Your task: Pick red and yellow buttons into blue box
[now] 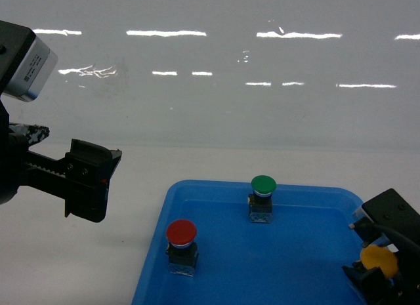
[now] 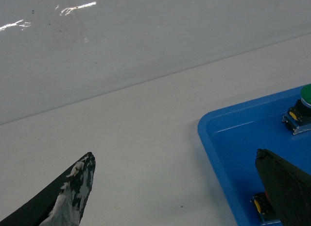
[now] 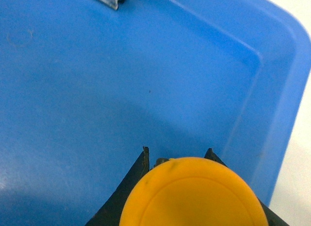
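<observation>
Yellow-capped mushroom-head push button sits clamped between the black fingers of the right tool at the lower right of the head view, over the near right corner of the shallow blue plastic tray; in the right wrist view its round yellow cap fills the lower middle, with one dark fingertip showing on each side of it and the tray's floor and raised rim behind. Red-capped mushroom-head push button stands upright on its black-and-clear blocky base in the near left part of the tray, well apart from the yellow one. Green-capped push button stands upright near the tray's far edge, between the other two in the head view. Left tool hovers over the pale worktop to the left of the tray, apart from it, its fingers spread wide with nothing between them; the left wrist view shows one scuffed dark fingertip at lower left and the other at lower right over the tray's corner. Blue box appears in every view
</observation>
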Tool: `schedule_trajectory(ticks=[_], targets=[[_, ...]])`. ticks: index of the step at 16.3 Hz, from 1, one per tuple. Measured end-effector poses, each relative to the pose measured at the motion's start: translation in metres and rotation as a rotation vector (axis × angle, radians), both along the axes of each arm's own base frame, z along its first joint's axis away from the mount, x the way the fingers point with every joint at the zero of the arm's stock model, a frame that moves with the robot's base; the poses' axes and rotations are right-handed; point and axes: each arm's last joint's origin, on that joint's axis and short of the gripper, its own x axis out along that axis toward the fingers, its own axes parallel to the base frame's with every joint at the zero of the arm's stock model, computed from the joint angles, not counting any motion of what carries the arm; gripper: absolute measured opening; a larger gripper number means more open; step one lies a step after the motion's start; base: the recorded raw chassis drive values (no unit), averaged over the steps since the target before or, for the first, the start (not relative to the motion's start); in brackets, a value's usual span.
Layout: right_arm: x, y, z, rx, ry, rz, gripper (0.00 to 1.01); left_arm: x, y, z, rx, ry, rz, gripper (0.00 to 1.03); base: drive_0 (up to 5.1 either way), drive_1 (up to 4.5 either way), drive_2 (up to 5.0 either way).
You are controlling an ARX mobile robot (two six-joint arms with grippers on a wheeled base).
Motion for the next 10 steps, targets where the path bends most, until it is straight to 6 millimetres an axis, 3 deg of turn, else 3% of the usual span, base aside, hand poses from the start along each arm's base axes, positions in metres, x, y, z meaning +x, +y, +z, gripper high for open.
schedule_trajectory(ticks=[4,10], targets=[[-0.003,-0.012,0.021,0.06,-0.085,-0.076,0.27,0.0,0.0,0.0,0.0,0.0,0.0,0.98,0.0,0.0,0.0],[-0.017,-0.043,0.071,0.166,-0.292,-0.232,0.27,0.0,0.0,0.0,0.0,0.0,0.0,0.98,0.0,0.0,0.0]])
